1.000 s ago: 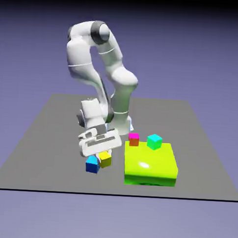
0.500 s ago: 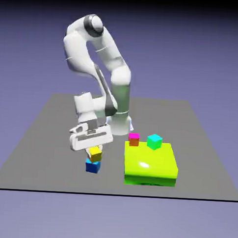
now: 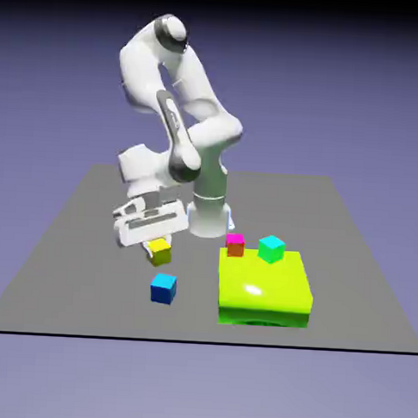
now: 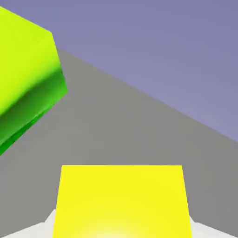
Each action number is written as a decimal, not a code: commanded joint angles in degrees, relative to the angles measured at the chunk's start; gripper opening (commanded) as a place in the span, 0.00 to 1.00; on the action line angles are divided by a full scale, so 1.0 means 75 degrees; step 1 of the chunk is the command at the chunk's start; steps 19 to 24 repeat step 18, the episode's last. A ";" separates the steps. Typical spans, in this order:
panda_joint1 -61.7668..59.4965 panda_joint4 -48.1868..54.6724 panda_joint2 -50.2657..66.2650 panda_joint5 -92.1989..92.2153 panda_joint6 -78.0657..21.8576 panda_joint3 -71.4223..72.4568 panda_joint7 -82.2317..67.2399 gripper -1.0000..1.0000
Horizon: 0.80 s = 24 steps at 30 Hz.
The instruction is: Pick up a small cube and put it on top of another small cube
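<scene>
At the exterior view's left, the gripper (image 3: 158,249) is clamped on the yellow cube (image 3: 160,252), one finger on each side of it, so that it can be carried without slipping; the cube seems held off the table (image 3: 80,266), tilted a little with the hand. Slightly right and nearer lies the blue cube (image 3: 163,289), apart from it and a possible base for the stack; farther right and far, the magenta cube (image 3: 235,245) sits at the lime-green block (image 3: 262,283); rightmost, the cyan cube (image 3: 272,248) appears near the block's far edge, another possible base.
</scene>
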 commanded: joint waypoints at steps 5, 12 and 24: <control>0.1106 0.0166 -0.0186 0.0095 0.0490 -0.0967 -0.0159 0.00; 0.3043 0.0458 -0.0512 0.0260 0.1335 -0.2659 -0.0435 0.00; 0.3922 0.0590 -0.0660 0.0334 0.1718 -0.3427 -0.0561 1.00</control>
